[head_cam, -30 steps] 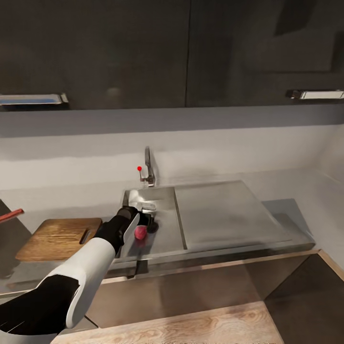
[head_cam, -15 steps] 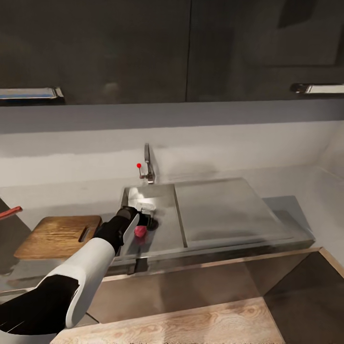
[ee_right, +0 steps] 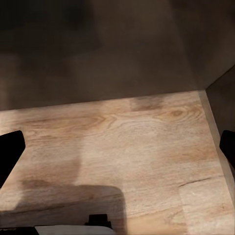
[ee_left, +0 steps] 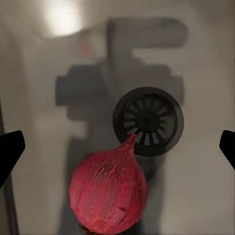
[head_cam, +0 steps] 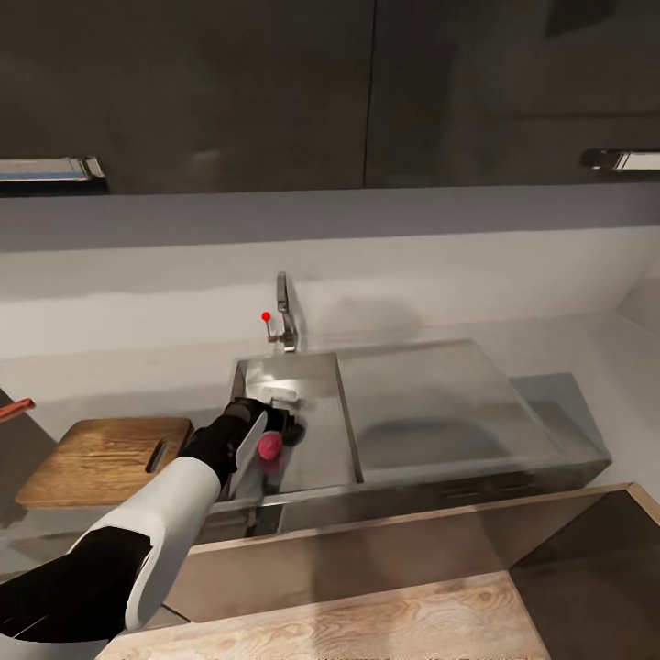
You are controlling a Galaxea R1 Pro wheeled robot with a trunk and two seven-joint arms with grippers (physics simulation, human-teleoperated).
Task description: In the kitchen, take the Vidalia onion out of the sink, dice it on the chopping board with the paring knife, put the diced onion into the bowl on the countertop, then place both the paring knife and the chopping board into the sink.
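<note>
The Vidalia onion [ee_left: 108, 188], red-skinned in these renders, lies on the floor of the sink [head_cam: 316, 440] beside the round dark drain [ee_left: 148, 121]. My left gripper [head_cam: 280, 427] hangs open just above it, with the onion [head_cam: 269, 446] below and between the fingertips [ee_left: 10, 152]. The chopping board [head_cam: 101, 449] rests on the countertop [head_cam: 561, 403] left of the sink. At the far left edge a reddish-brown handle of the paring knife [head_cam: 14, 409] pokes in. My right gripper [ee_right: 117, 149] is open over wooden floor. The bowl is out of view.
A chrome tap [head_cam: 285, 316] with a red knob [head_cam: 267, 317] stands behind the basin. The flat drainboard [head_cam: 422, 403] lies to its right. Dark wall cabinets [head_cam: 229, 92] hang above, and a wood-edged cabinet front [head_cam: 412, 541] runs below the counter.
The head camera has shifted a little, so the whole picture has moved. My left gripper stays open above the onion, and the onion has not moved.
</note>
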